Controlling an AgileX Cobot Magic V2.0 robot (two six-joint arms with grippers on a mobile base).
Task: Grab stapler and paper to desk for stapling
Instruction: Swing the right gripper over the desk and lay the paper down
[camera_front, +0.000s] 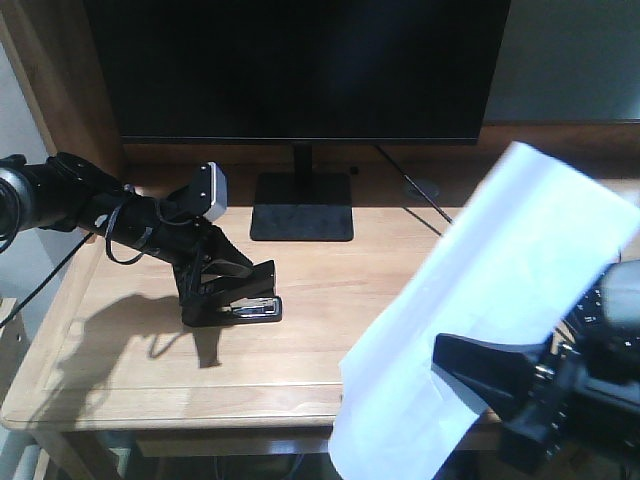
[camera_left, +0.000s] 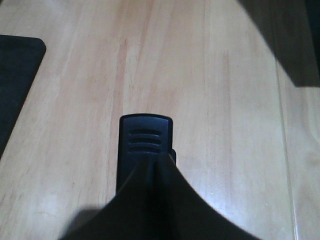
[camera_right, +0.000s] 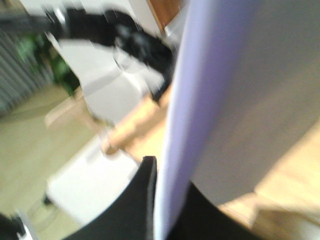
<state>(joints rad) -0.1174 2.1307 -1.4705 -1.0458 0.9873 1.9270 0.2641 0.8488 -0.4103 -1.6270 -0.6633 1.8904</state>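
Observation:
The black stapler (camera_front: 252, 303) sits low on the light-wood desk (camera_front: 330, 290), left of centre. My left gripper (camera_front: 222, 288) is shut on it from above. In the left wrist view, the stapler's ribbed end (camera_left: 145, 137) sticks out beyond the closed gripper (camera_left: 159, 172). The white paper (camera_front: 500, 300) hangs tilted in the air over the desk's front right corner. My right gripper (camera_front: 452, 362) is shut on its lower part. The right wrist view is blurred and shows the paper (camera_right: 200, 95) edge-on, pinched in the gripper (camera_right: 167, 200) between black fingers (camera_right: 147, 190).
A large dark monitor (camera_front: 300, 65) stands at the back, with its black base plate (camera_front: 302, 208) on the desk and a cable (camera_front: 415, 195) to the right of it. A corner of the base plate (camera_left: 15, 75) shows in the left wrist view.

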